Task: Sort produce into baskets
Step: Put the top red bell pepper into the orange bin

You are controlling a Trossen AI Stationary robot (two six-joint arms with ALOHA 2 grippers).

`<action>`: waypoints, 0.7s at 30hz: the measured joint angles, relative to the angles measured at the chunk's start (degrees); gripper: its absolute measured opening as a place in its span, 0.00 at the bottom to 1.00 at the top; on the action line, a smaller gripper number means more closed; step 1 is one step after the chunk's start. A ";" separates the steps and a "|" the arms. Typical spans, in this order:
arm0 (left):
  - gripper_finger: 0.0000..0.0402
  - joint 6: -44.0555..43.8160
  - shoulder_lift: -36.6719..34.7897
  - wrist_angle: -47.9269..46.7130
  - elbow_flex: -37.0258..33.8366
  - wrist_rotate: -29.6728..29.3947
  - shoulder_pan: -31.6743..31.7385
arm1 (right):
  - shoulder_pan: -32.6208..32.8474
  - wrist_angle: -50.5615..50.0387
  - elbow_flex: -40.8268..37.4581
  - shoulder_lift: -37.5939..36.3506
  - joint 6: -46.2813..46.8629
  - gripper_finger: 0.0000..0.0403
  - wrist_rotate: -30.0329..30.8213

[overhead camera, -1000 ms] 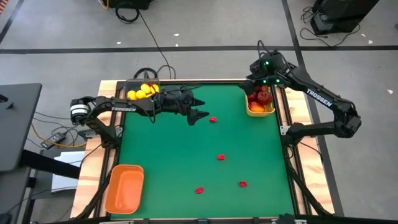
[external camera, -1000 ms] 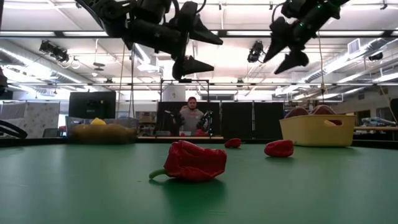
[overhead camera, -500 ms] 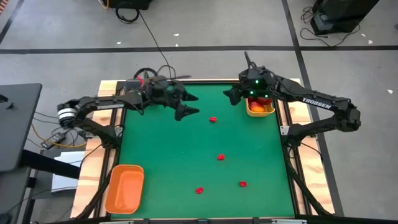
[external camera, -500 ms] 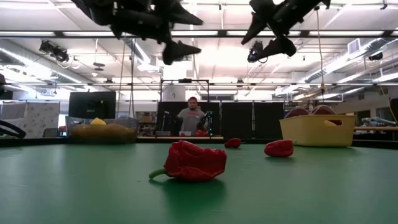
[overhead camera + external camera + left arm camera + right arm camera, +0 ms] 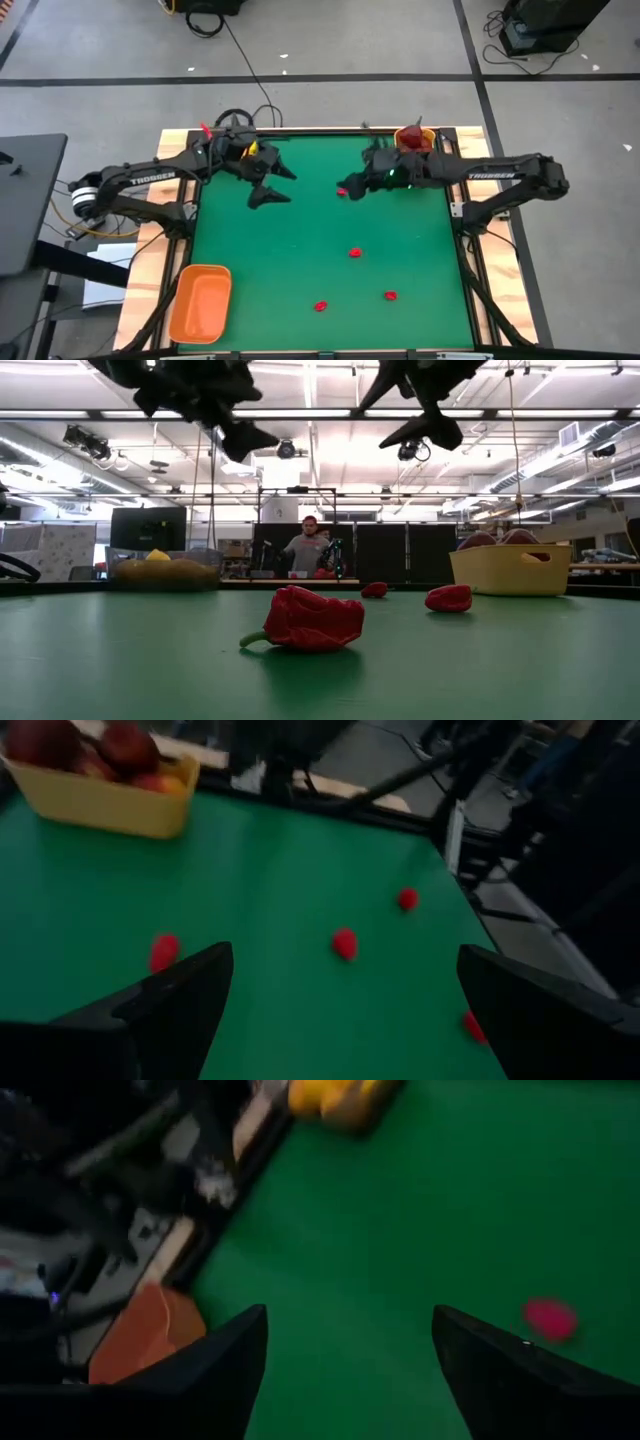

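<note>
Several small red pepper-like pieces lie on the green mat point(image 5: 300, 250); the nearest to my grippers is one far piece point(image 5: 343, 190), and one fills the front of the low view point(image 5: 305, 620). The yellow basket point(image 5: 415, 142) holds red apples at the far right. The dark grey tray with yellow lemons point(image 5: 237, 148) stands at the far left. The orange tray point(image 5: 200, 302) lies at the near left. My left gripper point(image 5: 277, 186) is open and empty above the mat. My right gripper point(image 5: 352, 182) is open, above and beside the far red piece.
Three more red pieces lie toward the near side point(image 5: 355, 253), point(image 5: 321, 306), point(image 5: 390, 296). Both arms reach in over the mat's far part, their grippers a short way apart. A person point(image 5: 305, 550) stands far behind the table.
My right gripper has left the yellow basket and gone toward the table's left and near edges, over to the far red piece. My left gripper has drawn back toward the table's left edge. Both stay open and high above the mat.
</note>
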 joint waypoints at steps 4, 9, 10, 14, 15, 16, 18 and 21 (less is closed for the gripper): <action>0.98 -1.18 -1.46 1.58 -4.31 1.64 -0.09 | 6.37 -0.83 0.00 3.10 4.26 0.71 2.65; 0.98 -3.41 -2.19 6.20 -8.24 -2.02 -1.59 | 12.14 -3.05 0.00 6.06 8.21 0.71 4.12; 0.98 -4.21 -2.19 7.91 -8.66 -2.96 -2.24 | 12.99 -3.81 0.01 6.41 8.72 0.71 4.09; 0.98 -5.72 -1.55 17.50 -10.84 -9.02 -6.29 | 15.14 -10.33 0.02 7.02 11.67 0.71 2.92; 0.98 -5.83 -1.19 20.13 -11.44 -10.47 -7.20 | 15.49 -12.72 0.02 6.91 12.13 0.71 2.14; 0.98 -5.81 -0.96 22.10 -11.97 -11.83 -8.01 | 15.72 -15.07 0.02 6.85 12.38 0.71 1.30; 0.98 -5.82 0.14 25.13 -12.23 -14.35 -9.66 | 16.12 -19.00 0.01 6.61 12.67 0.71 -1.15; 0.98 -6.22 2.17 27.47 -12.23 -16.58 -11.32 | 16.58 -24.20 0.02 6.46 10.43 0.71 -5.54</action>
